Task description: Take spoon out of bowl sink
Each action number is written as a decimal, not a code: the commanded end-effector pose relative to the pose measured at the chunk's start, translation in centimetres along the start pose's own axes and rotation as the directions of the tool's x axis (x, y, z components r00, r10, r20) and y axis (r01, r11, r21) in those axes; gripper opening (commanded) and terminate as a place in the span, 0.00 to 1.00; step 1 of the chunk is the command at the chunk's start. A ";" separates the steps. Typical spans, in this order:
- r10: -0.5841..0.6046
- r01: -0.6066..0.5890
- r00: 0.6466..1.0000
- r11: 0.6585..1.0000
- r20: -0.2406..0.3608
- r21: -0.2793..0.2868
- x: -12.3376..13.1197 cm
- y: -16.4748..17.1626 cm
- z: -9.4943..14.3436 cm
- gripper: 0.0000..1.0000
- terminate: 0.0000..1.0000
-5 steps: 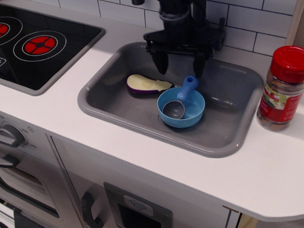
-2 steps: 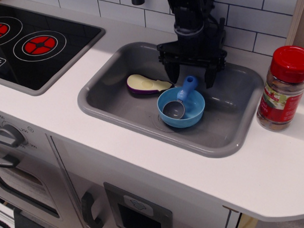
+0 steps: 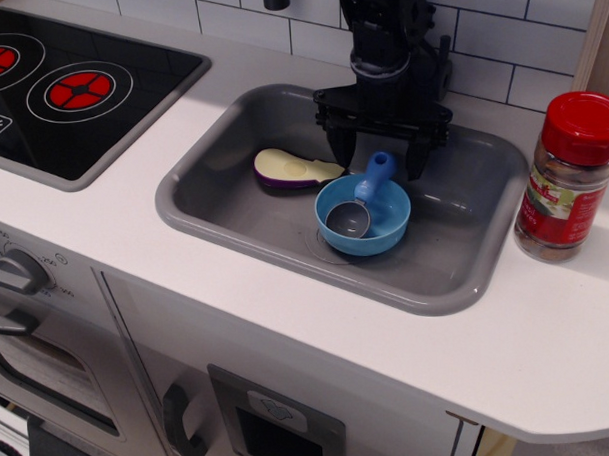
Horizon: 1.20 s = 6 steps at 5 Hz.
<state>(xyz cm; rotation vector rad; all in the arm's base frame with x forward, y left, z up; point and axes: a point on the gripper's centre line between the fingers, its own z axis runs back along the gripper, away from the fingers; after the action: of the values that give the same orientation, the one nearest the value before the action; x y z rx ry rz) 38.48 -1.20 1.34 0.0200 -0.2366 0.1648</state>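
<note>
The spoon [image 3: 361, 194] lies in the light-blue bowl [image 3: 390, 227]. Its grey metal cup rests inside the bowl and its blue handle sticks up over the far rim. The bowl sits in the middle of the grey sink [image 3: 234, 215]. My black gripper [image 3: 375, 157] hangs open just above and behind the spoon's handle, with one finger on each side of it. It holds nothing.
A purple-skinned eggplant half [image 3: 294, 169] lies in the sink left of the bowl. A red-lidded spice jar [image 3: 569, 177] stands on the counter to the right. A black stovetop with red rings [image 3: 74, 88] is at the left. A white tiled wall stands behind.
My gripper has moved right and come down over the spoon's handle. The spoon, bowl and eggplant half have not moved.
</note>
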 end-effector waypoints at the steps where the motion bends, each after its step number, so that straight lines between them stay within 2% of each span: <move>1: 0.032 -0.032 0.999 0.999 0.035 0.012 0.6 -0.2 1.3 0.00 0.00; 2: 0.093 -0.094 0.994 0.996 0.064 0.009 0.9 0.4 2.5 0.00 0.00; 3: 0.185 -0.188 0.975 0.982 0.120 0.013 1.7 1.2 4.0 0.00 0.00; 4: 0.256 -0.257 0.958 0.966 0.130 -0.008 1.9 2.5 6.5 0.00 0.00; 5: 0.342 -0.346 0.931 0.938 0.125 0.008 2.0 4.0 8.3 0.00 0.00; 6: 0.441 -0.448 0.894 0.889 0.081 0.094 0.0 5.5 8.3 0.00 0.00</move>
<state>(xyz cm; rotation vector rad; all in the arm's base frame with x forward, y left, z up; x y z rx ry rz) 35.04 4.25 6.81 0.1013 -0.2174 0.6528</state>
